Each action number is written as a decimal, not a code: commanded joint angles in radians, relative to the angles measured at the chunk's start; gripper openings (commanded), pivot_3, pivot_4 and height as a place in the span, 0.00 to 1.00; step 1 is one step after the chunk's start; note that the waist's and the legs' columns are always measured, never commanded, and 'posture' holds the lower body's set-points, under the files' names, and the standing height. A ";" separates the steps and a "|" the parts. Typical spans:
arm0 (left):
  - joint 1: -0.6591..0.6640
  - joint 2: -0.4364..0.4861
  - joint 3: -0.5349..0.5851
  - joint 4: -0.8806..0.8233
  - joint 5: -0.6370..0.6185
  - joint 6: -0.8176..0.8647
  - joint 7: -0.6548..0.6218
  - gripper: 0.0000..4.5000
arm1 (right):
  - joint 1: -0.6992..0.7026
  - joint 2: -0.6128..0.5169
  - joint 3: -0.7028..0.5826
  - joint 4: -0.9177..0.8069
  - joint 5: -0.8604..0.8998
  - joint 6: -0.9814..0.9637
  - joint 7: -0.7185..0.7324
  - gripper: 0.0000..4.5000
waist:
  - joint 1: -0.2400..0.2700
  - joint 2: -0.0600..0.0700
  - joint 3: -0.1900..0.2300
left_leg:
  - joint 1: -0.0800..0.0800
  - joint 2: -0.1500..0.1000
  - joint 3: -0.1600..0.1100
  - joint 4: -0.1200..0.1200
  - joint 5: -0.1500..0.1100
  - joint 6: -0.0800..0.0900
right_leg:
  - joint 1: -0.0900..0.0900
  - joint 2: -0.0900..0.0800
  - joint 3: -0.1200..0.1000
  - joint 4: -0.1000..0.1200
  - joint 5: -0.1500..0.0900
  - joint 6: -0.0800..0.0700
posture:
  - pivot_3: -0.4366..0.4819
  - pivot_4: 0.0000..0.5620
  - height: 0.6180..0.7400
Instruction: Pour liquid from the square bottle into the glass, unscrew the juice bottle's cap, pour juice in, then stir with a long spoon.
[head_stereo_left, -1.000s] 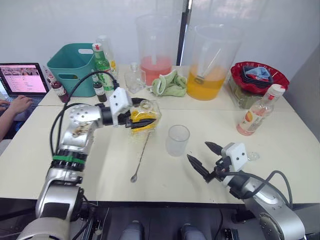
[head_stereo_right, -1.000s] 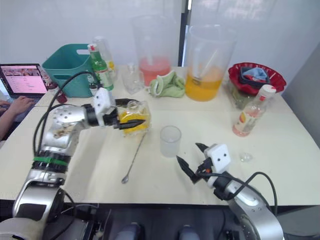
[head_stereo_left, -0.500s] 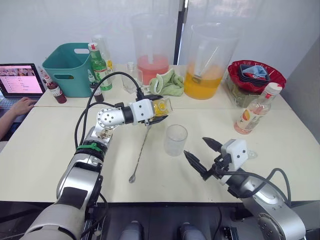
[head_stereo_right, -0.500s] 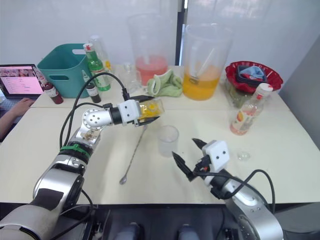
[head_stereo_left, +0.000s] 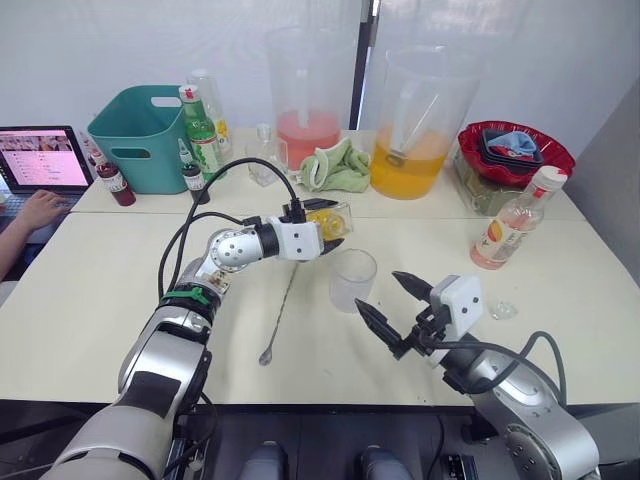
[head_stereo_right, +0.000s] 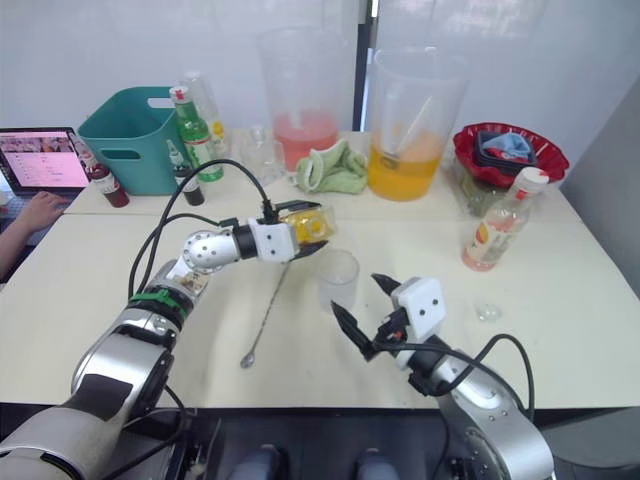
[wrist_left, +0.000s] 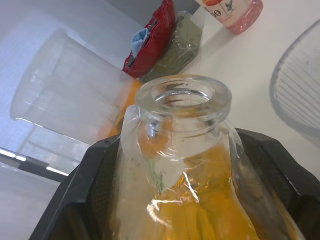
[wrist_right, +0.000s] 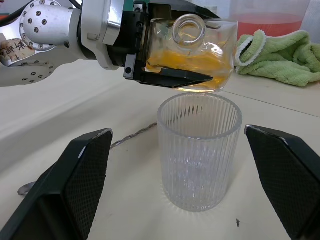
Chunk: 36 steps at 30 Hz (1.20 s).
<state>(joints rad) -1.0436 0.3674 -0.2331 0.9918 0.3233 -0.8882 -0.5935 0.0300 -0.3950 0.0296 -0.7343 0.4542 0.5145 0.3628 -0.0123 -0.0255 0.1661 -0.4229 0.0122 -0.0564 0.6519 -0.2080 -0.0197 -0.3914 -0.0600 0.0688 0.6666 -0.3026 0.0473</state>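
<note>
Since a second ago my left arm has swung the square bottle (head_stereo_left: 327, 222) from over the counter's (head_stereo_left: 90, 290) left part toward the middle, and it now hangs tipped on its side just above and behind the glass (head_stereo_left: 352, 280), its open neck pointing sideways, not down at the rim. My left jaws (head_stereo_left: 318, 232) stay pinched on the bottle's flat sides. Yellow-orange liquid pools along the lower wall of the bottle; the glass looks empty in the right wrist view. My right jaws (head_stereo_left: 388, 306) have edged closer to the glass, spread wide, with the glass standing between and just ahead of the two fingers, not touched. Two huge pitchers sit far behind my left jaws, one with pink liquid (head_stereo_left: 308, 132), one with orange liquid (head_stereo_left: 410, 170). The juice bottle (head_stereo_left: 512, 226) stands upright well off to the outer side of my right jaws, pink juice inside, white cap (head_stereo_left: 552, 181) on. The long spoon (head_stereo_left: 282, 309) lies flat on the counter below my left jaws.
</note>
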 joint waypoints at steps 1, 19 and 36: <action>-0.071 0.005 -0.003 -0.044 0.034 -0.070 0.093 0.66 | -0.009 0.007 0.000 -0.038 0.005 -0.003 -0.007 0.99 | 0.000 0.000 0.000 | 0.000 0.000 0.000 0.000 0.000 0.000 | 0.000 0.000 0.000 0.000 0.000 0.000 | 0.48 0.27 1.00; -0.138 0.035 -0.134 0.005 0.304 -0.135 0.420 0.66 | 0.069 -0.004 -0.023 -0.054 -0.015 -0.029 -0.004 0.99 | -0.001 0.000 0.000 | 0.000 0.000 0.000 0.000 0.000 0.000 | 0.000 0.000 0.000 0.001 0.000 0.000 | 0.48 0.27 1.00; -0.181 0.068 -0.233 0.009 0.471 -0.136 0.652 0.66 | 0.085 0.002 -0.032 -0.071 -0.006 -0.021 -0.011 0.99 | 0.000 0.000 0.000 | 0.000 0.000 0.000 0.000 0.000 0.000 | 0.000 0.000 0.000 0.001 0.000 0.000 | 0.48 0.27 1.00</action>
<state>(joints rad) -1.1591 0.4247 -0.4911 1.0358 0.8079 -1.0031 -0.0087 0.1148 -0.3970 0.0181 -0.7542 0.4363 0.5086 0.3566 -0.0128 -0.0255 0.1661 -0.4228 0.0119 -0.0562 0.6521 -0.2080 -0.0198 -0.3914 -0.0601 0.0688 0.6675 -0.3026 0.0475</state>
